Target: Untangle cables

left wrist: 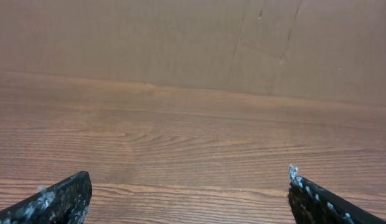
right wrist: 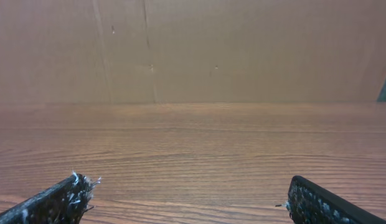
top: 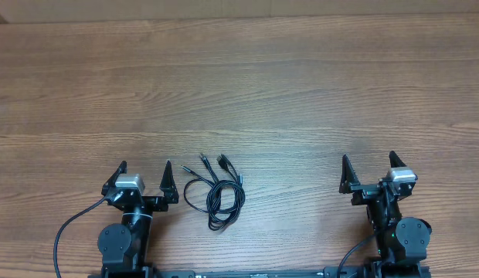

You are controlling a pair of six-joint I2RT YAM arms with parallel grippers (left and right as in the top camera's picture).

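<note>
Wooden table (top: 301, 77), left gripper (top: 144, 165), right gripper (top: 368, 158) gaping, empty, cables (top: 215, 193) untouched

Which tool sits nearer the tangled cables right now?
Left. The left tool is open just beside the cables, on their left in the overhead view; the right tool is open far off on their other side.

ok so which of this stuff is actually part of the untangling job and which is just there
For the job: cables, left gripper, right gripper, both open.
Just there: wooden table, cardboard wall, left arm's thick wire.
</note>
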